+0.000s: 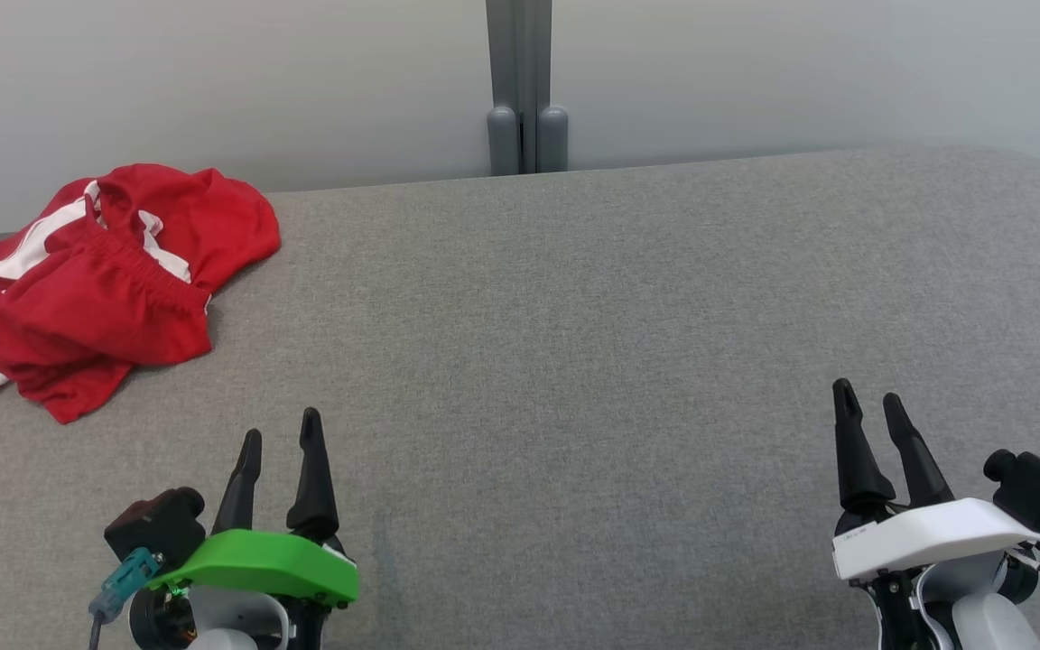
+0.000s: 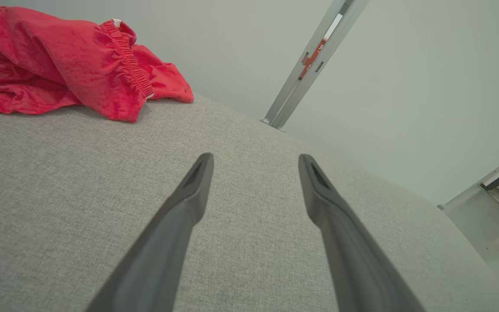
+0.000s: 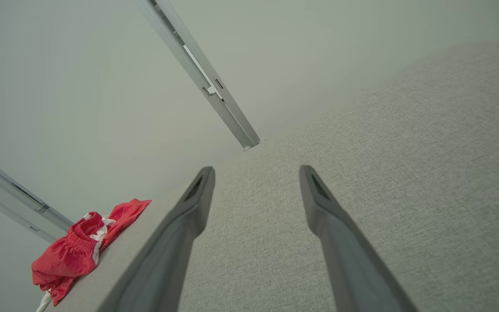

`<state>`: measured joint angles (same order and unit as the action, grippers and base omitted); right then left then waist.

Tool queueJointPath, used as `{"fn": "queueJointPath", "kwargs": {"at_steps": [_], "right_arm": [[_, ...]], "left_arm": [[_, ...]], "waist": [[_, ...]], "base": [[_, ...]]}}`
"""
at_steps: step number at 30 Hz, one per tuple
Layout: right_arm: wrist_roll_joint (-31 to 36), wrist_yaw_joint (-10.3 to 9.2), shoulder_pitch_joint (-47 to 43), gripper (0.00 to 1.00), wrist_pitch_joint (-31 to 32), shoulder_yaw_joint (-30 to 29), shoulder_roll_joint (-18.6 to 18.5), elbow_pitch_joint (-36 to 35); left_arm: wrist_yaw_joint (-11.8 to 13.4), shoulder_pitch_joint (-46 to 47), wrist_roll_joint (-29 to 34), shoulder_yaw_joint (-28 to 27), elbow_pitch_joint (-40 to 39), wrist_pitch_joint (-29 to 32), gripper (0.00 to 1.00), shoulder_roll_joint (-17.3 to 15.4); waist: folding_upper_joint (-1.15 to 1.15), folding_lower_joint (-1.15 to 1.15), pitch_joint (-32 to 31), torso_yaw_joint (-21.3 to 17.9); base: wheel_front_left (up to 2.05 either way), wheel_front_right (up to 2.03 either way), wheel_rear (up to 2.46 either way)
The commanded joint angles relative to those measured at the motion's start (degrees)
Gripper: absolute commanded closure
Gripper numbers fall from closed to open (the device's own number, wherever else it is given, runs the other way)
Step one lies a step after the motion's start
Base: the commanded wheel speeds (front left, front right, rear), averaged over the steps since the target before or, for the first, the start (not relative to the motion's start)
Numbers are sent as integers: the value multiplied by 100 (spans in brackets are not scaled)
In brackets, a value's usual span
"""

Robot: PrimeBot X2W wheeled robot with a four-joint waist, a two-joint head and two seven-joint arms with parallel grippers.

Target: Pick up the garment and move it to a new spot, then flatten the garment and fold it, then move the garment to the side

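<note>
The garment [image 1: 96, 280] is a crumpled red piece with white stripes and an elastic waistband, lying at the far left of the grey fabric surface [image 1: 574, 316]. In the left wrist view the garment [image 2: 72, 60] lies ahead and to the left; in the right wrist view the garment [image 3: 80, 251] is small at the lower left. My left gripper [image 1: 281, 433] hovers open near the front edge, below and right of the garment, holding nothing. My right gripper [image 1: 870, 395] stands open at the lower right, far from the garment, also with nothing in it.
A grey post [image 1: 524, 90] rises behind the surface in front of a pale wall [image 1: 213, 81]. The surface's far right corner [image 1: 1035, 171] is rounded. Bare grey fabric stretches between the two grippers.
</note>
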<state>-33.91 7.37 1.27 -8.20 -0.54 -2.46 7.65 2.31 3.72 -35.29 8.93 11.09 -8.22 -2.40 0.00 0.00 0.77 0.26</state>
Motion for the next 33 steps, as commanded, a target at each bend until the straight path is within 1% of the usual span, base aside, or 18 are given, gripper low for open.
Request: {"fn": "queueJointPath", "kwargs": {"at_steps": [1,15,33], "right_arm": [[193,15,-37,0,-68,25,-33,-74],[1071,16,-72,0,-262,168,-40,102],[1962,18,-151,0,-483,260,-49,201]], "left_arm": [[30,64,159,19,-41,-64,0,-43],[140,39,890,189,192,-259,0,-51],[273,-17,1639,381,482,-479,0,-58]], "waist": [[0,0,0,1],[0,0,-11,6],[0,0,-45,42]], "base": [[0,0,0],[0,0,0],[0,0,0]]}}
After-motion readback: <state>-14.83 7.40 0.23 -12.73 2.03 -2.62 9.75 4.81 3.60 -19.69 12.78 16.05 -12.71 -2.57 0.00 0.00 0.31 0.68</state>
